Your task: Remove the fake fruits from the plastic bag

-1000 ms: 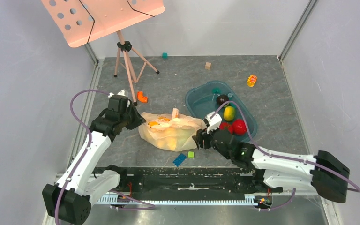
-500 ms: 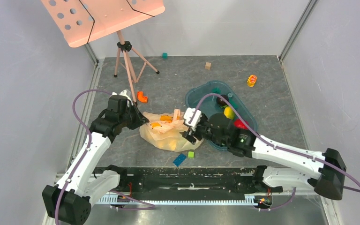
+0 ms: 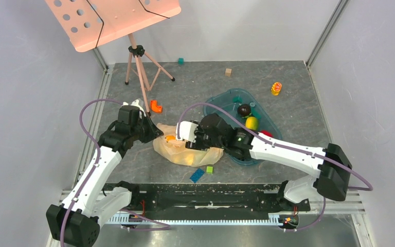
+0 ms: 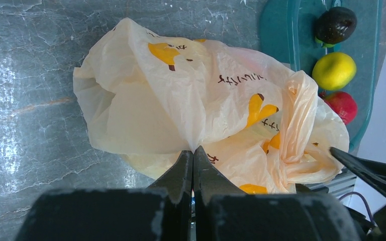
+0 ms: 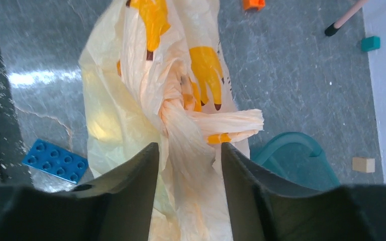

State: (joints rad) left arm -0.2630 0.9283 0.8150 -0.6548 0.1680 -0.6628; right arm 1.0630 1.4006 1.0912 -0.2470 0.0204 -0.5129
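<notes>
Plastic bag [image 3: 185, 153]: overhead, mid-table between the arms, bulging; fruit seems left inside.
Teal tray [image 3: 226, 105]: overhead, bag's 3 o'clock; lemon [image 3: 251, 123] inside.
Left gripper [image 4: 193, 159]: wrist view, pinched shut on a bag fold.
Right gripper [image 5: 188, 150]: wrist view, jaws apart astride the twisted handle [image 5: 181, 133].

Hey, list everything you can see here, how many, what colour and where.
plastic bag: one, cream with yellow bananas, centre
tray: one, teal, right of bag
dark fruit, yellow lemon, red apple: one each, in tray
music stand: one, salmon, far left
orange piece: one, by stand's foot
teal cube, wooden cube: one each, far side
yellow toy: one, far right
blue brick, green block: one each, near edge by bag
left arm: white-black, jaws shut on bag
right arm: white-black, jaws apart around bag's twisted handle
</notes>
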